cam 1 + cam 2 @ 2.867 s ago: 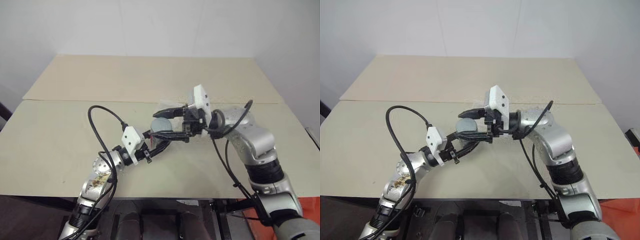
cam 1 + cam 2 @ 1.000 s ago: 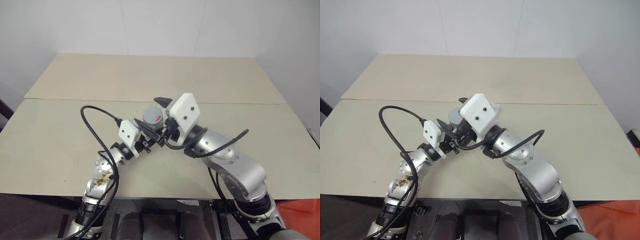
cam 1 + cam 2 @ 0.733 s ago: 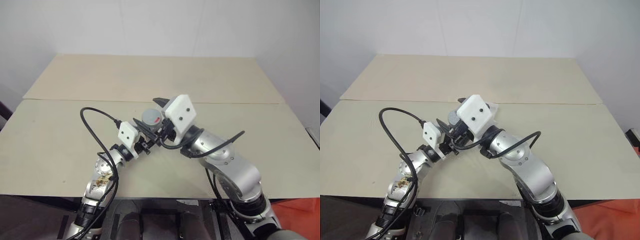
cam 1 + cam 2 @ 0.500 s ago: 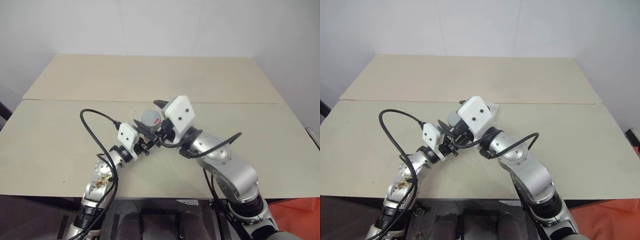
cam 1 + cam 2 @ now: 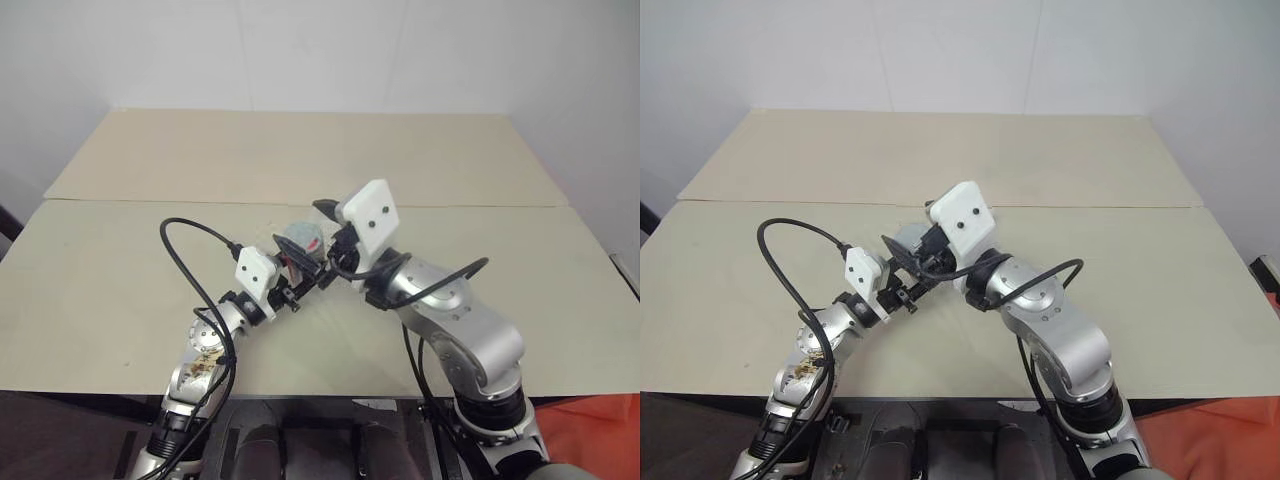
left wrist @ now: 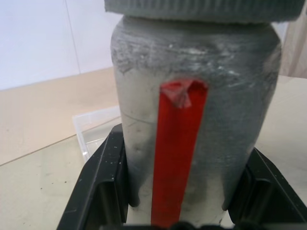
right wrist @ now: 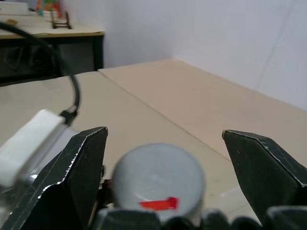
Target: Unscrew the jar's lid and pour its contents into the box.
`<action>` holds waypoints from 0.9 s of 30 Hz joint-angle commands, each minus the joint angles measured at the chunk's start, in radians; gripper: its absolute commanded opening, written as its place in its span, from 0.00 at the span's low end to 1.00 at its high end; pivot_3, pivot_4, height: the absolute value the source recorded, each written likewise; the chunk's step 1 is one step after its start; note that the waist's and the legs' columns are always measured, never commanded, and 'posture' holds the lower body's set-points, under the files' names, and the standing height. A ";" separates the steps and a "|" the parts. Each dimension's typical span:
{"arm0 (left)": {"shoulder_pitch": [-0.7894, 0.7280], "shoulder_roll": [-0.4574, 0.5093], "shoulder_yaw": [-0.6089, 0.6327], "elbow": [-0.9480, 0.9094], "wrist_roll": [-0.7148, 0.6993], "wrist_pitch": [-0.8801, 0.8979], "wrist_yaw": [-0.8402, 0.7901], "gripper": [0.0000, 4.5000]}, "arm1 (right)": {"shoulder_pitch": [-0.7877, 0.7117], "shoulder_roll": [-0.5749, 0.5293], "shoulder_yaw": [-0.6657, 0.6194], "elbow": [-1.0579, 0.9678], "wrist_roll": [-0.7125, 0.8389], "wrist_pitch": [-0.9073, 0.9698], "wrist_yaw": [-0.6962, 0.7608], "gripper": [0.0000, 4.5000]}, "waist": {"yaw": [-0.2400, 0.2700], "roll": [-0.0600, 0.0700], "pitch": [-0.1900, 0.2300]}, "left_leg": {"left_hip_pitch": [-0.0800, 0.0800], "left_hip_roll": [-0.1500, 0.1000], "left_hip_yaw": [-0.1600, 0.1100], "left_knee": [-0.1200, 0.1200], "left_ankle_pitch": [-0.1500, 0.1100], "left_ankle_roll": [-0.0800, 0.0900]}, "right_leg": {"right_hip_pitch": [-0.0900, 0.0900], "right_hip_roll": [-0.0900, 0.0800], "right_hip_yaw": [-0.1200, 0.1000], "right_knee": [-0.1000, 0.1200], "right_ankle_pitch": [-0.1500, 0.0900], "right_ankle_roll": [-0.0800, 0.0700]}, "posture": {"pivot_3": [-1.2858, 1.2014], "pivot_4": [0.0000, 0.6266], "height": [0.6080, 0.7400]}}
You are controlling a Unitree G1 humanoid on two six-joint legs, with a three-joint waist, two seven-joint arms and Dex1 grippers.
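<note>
My left hand (image 6: pixel 177 211) pinches the jar (image 6: pixel 192 120) above the counter (image 5: pixel 120 270), near its middle, lid (image 7: pixel 158 179) on; contents hidden. The clear box (image 6: pixel 93 127) lies just behind. My right hand (image 7: pixel 163 158) hangs level, fingers spread either side of the lid, not touching

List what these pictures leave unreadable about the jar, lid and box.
- Jar contents: the left wrist view shows opaque grey wall and the lid on top.
- Box: one clear corner visible in the left wrist view; the jar covers the rest.
- Lid's thread: the right wrist view shows its top, not how far it is unscrewed.
</note>
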 commanded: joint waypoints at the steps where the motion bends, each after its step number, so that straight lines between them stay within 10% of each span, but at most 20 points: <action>1: -0.019 -0.002 -0.001 -0.032 -0.003 -0.025 -0.002 0.48 | 0.001 -0.001 0.009 -0.031 -0.005 -0.017 0.009 1.00 | 0.000 0.000 0.000 | 0.000 0.000 0.000 0.000 0.000 0.000 | 0.000 0.000 0.000 0.000 0.000 0.000 | 0.52 0.24 1.00; 13: -0.022 -0.001 0.001 -0.026 -0.005 -0.027 -0.007 0.48 | 0.009 0.026 -0.010 -0.007 -0.023 -0.024 -0.027 1.00 | 0.000 0.000 0.000 | 0.000 0.000 0.000 0.000 0.000 0.000 | 0.000 0.000 0.000 0.000 0.000 0.000 | 0.52 0.24 1.00; 19: -0.023 -0.002 0.001 -0.029 -0.007 -0.025 -0.008 0.48 | 0.014 0.026 -0.010 0.005 -0.041 -0.029 -0.037 0.64 | 0.000 0.000 0.000 | 0.000 0.000 0.000 0.000 0.000 0.000 | 0.000 0.000 0.000 0.000 0.000 0.000 | 0.52 0.24 1.00; 27: -0.012 0.003 -0.003 -0.029 -0.004 -0.032 -0.014 0.48 | 0.012 0.006 -0.022 0.009 -0.030 -0.049 -0.001 0.62 | 0.000 0.000 0.000 | -0.001 0.000 0.000 0.000 0.000 0.000 | 0.000 0.000 0.000 0.000 0.000 0.000 | 0.52 0.24 1.00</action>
